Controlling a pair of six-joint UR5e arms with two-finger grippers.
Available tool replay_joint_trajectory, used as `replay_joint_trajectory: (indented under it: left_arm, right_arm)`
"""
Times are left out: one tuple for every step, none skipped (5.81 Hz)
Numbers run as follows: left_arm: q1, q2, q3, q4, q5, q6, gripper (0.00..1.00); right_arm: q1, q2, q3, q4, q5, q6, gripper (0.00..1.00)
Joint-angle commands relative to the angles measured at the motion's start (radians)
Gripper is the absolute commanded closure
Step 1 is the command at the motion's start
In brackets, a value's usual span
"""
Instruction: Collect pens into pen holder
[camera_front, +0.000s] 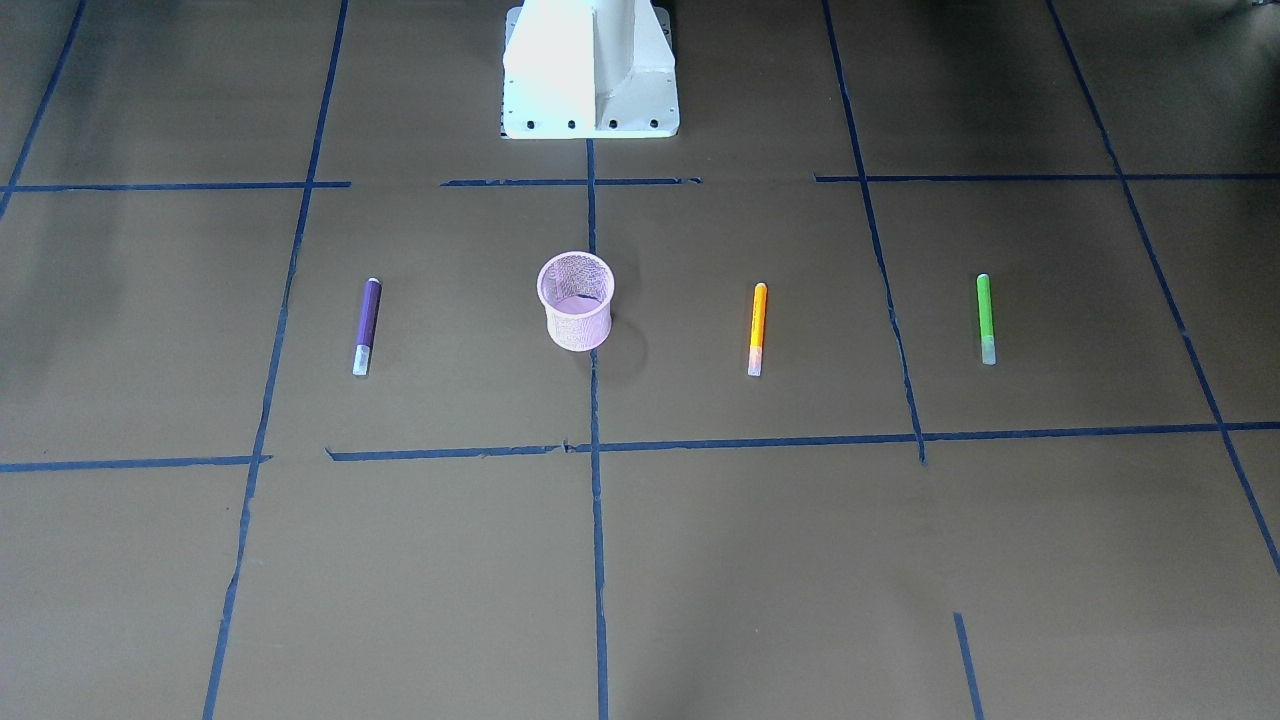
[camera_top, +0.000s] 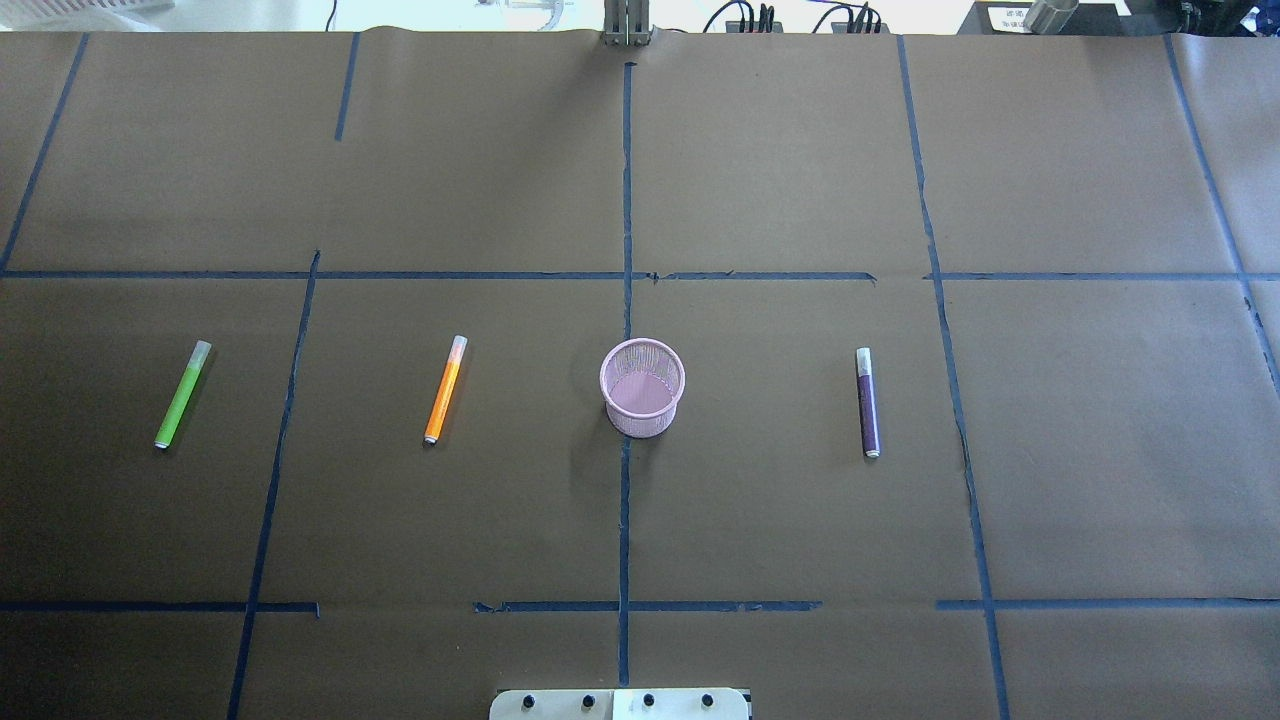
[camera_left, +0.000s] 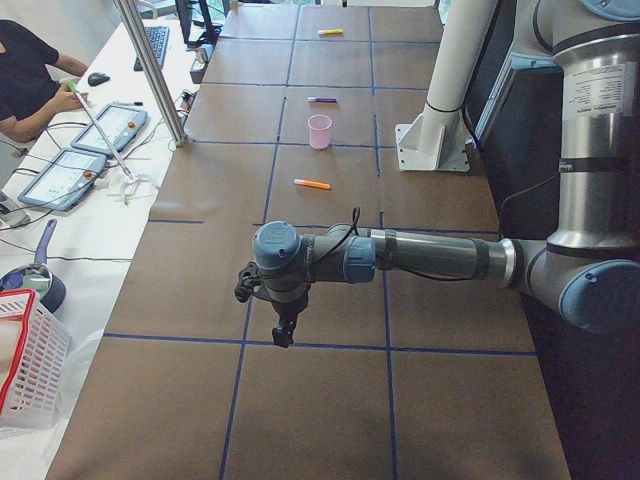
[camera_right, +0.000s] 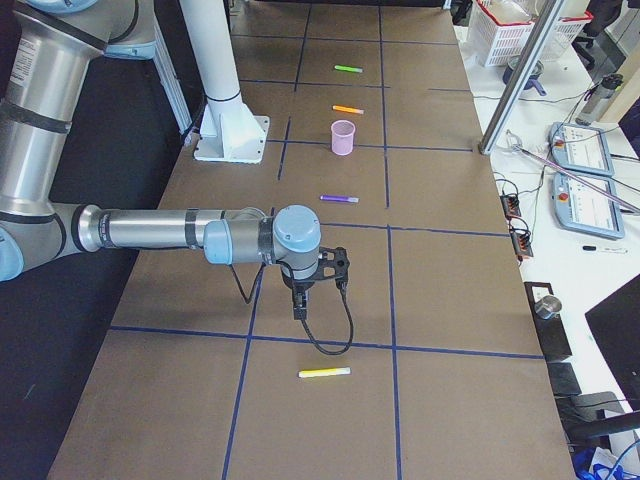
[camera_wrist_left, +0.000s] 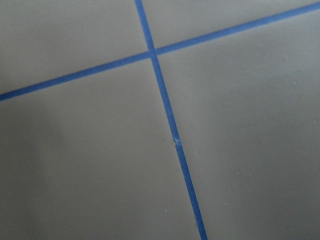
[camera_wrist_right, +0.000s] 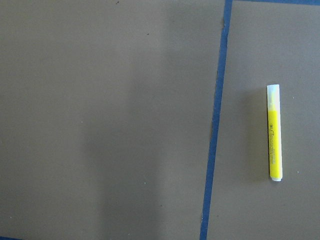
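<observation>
Covering the table (camera_top: 800, 500) is brown paper, squared off by blue tape (camera_top: 625, 200). A white bench (camera_left: 95, 235) runs along the side opposite the robot, with control tablets (camera_left: 60, 178), a seated person (camera_left: 25, 70) and a white basket (camera_left: 30, 360).

The left arm (camera_left: 430, 258) and right arm (camera_right: 150, 232) stretch over opposite table ends. The left gripper (camera_left: 285, 335) and right gripper (camera_right: 299, 308) point downward; whether the fingers are spread or pressed together cannot be told.

The pink mesh cup (camera_top: 640, 415) stands upright at centre, on a tape line. All pens lie flat on the paper in a row, well apart:
- The orange pen (camera_top: 444, 390) and green pen (camera_top: 182, 395) are to the robot's left.
- The purple pen (camera_top: 868, 403) is to its right.
- The yellow pen (camera_wrist_right: 274, 132) is farthest right, near the right gripper.
</observation>
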Motion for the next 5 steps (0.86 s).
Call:
replay_joint_trajectory:
  left_arm:
    - [-0.004, 0.012, -0.046, 0.009, 0.011, -0.001, 0.00]
    - [-0.004, 0.027, -0.063, 0.009, 0.009, 0.002, 0.00]
    - [-0.003, 0.056, -0.071, 0.001, 0.017, -0.001, 0.00]
    - [-0.004, 0.058, -0.078, -0.002, 0.006, -0.005, 0.00]
    - [-0.003, 0.058, -0.077, -0.001, 0.009, -0.007, 0.00]
  right_arm:
    - [0.005, -0.010, -0.006, -0.001, 0.002, 0.011, 0.00]
    - [0.005, -0.007, -0.008, -0.001, -0.001, 0.013, 0.00]
    - [0.005, -0.003, -0.005, -0.001, 0.004, 0.016, 0.00]
    - [0.003, -0.004, -0.003, -0.001, 0.005, 0.016, 0.00]
    - [0.002, 0.000, -0.009, 0.029, 0.008, 0.016, 0.00]
